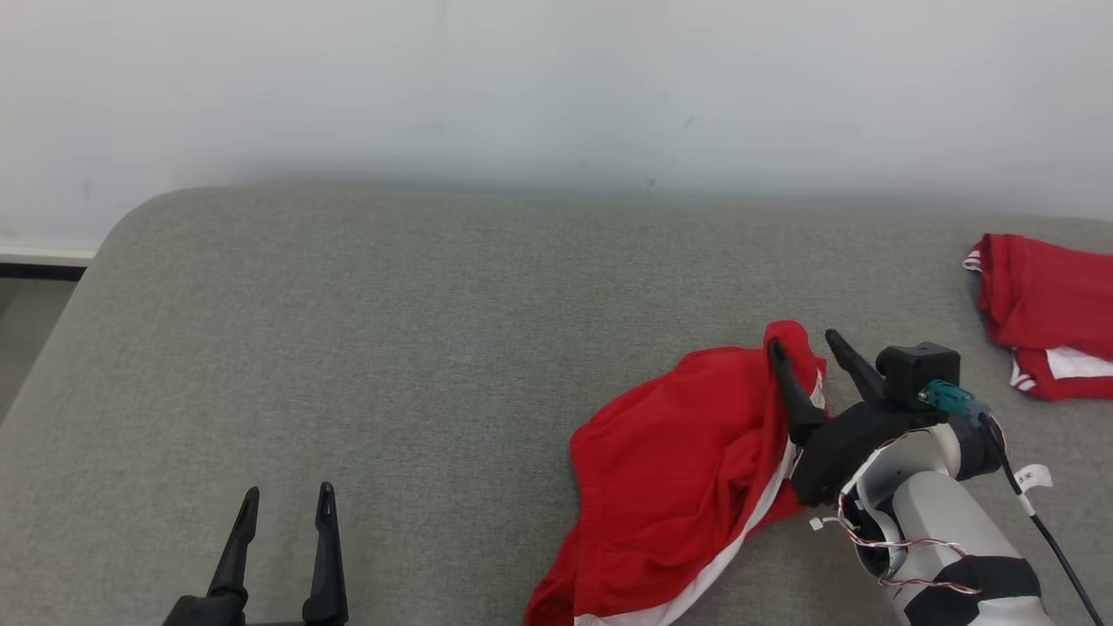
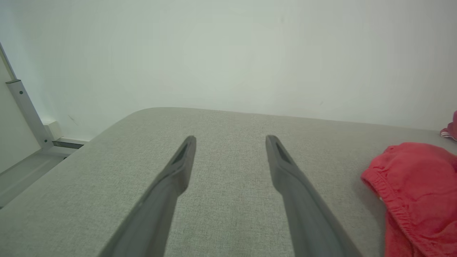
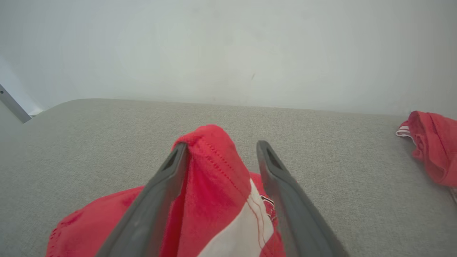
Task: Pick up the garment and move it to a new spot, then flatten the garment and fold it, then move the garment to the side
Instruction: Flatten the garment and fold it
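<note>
The garment [image 1: 669,469] is a red pair of shorts with a white side stripe, lying crumpled on the grey padded surface at the lower right. My right gripper [image 1: 802,341] stands open over its far end. A raised peak of the red cloth [image 3: 214,178] sits between the fingers of the right gripper [image 3: 222,144] and leans against the left one. My left gripper [image 1: 289,489] is open and empty at the lower left, well away from the garment. In the left wrist view the left gripper [image 2: 231,137] hovers over bare fabric, with the garment's elastic waistband [image 2: 421,185] at the right edge.
A second red garment with white trim [image 1: 1043,304] lies at the far right edge, also seen in the right wrist view [image 3: 433,150]. The grey padded surface [image 1: 391,348] stretches wide to the left. A pale wall stands behind it, and the surface's rounded left corner drops off.
</note>
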